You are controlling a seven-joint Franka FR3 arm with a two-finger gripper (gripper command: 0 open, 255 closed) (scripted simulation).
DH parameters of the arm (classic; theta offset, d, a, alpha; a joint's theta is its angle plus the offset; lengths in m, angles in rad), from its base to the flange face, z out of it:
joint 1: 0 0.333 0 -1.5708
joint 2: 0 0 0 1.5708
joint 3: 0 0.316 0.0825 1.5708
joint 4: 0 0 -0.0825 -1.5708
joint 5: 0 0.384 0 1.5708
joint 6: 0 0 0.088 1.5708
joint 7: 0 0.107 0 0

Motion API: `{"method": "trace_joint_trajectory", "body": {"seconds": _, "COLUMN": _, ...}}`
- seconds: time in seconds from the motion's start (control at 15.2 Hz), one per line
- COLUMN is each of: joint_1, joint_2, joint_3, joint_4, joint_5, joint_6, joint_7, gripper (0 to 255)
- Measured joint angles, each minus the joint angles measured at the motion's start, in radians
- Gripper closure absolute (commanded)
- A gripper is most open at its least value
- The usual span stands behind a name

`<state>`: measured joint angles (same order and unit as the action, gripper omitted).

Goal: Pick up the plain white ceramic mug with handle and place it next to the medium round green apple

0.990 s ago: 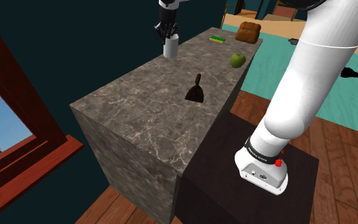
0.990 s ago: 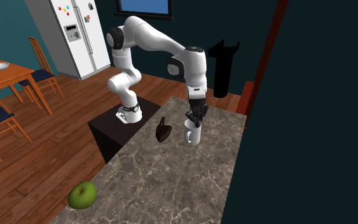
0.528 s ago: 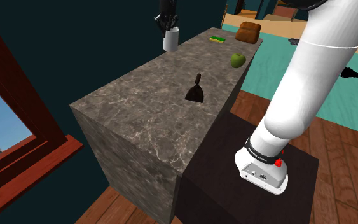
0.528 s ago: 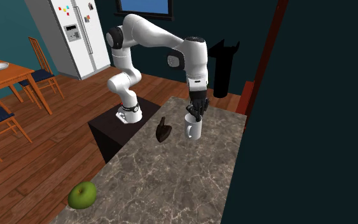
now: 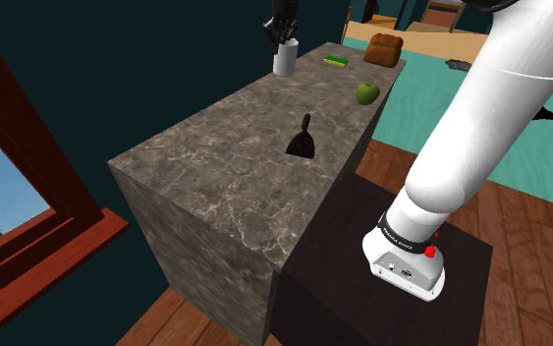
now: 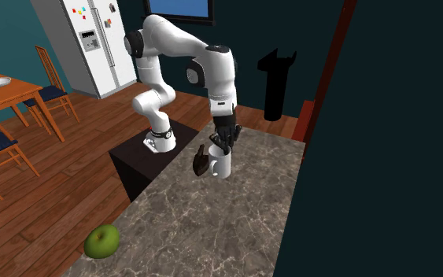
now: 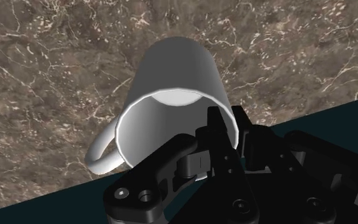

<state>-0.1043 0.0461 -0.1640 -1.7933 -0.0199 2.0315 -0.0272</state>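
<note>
The white mug [image 5: 285,61] hangs upright from my gripper [image 5: 283,35], above the middle part of the marble counter [image 5: 215,177]. The fingers are shut on the mug's rim [image 7: 171,95], one finger inside the wall and one outside, with the handle on the opposite side from the gripper [image 7: 228,127]. In the second exterior view the mug [image 6: 220,164] is under the gripper [image 6: 224,145], over the middle of the counter's width. The green apple [image 5: 366,93] lies near the counter's stand-side edge, some way from the mug; it sits low at the second exterior view's left [image 6: 102,241].
A dark scraper-like tool [image 5: 303,141] stands mid-counter, right beside the mug in the second exterior view [image 6: 201,163]. A green-yellow sponge [image 5: 336,61] and a brown loaf [image 5: 384,49] lie at the far end. A dark wall borders the counter's other long side.
The gripper has carried the mug toward the shoulder view's right, away from the wall-side edge; in the second exterior view it moved left, ending beside the dark tool.
</note>
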Motion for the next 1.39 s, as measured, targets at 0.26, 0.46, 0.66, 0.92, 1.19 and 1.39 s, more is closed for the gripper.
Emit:
{"method": "trace_joint_trajectory", "body": {"seconds": 0.26, "joint_1": -0.046, "joint_2": -0.027, "joint_3": -0.043, "joint_4": -0.038, "joint_5": 0.015, "joint_6": 0.013, "joint_7": -0.094, "gripper": 255}}
{"method": "trace_joint_trajectory", "body": {"seconds": 0.46, "joint_1": -0.080, "joint_2": -0.038, "joint_3": -0.075, "joint_4": -0.052, "joint_5": 0.027, "joint_6": 0.017, "joint_7": -0.166, "gripper": 255}}
{"method": "trace_joint_trajectory", "body": {"seconds": 0.66, "joint_1": -0.113, "joint_2": -0.045, "joint_3": -0.108, "joint_4": -0.053, "joint_5": 0.040, "joint_6": 0.010, "joint_7": -0.236, "gripper": 255}}
{"method": "trace_joint_trajectory", "body": {"seconds": 0.92, "joint_1": -0.163, "joint_2": -0.037, "joint_3": -0.157, "joint_4": -0.042, "joint_5": 0.064, "joint_6": 0.003, "joint_7": -0.344, "gripper": 255}}
{"method": "trace_joint_trajectory", "body": {"seconds": 1.19, "joint_1": -0.213, "joint_2": -0.012, "joint_3": -0.204, "joint_4": -0.015, "joint_5": 0.094, "joint_6": -0.005, "joint_7": -0.450, "gripper": 255}}
{"method": "trace_joint_trajectory", "body": {"seconds": 1.39, "joint_1": -0.250, "joint_2": 0.020, "joint_3": -0.234, "joint_4": 0.020, "joint_5": 0.122, "joint_6": -0.016, "joint_7": -0.524, "gripper": 255}}
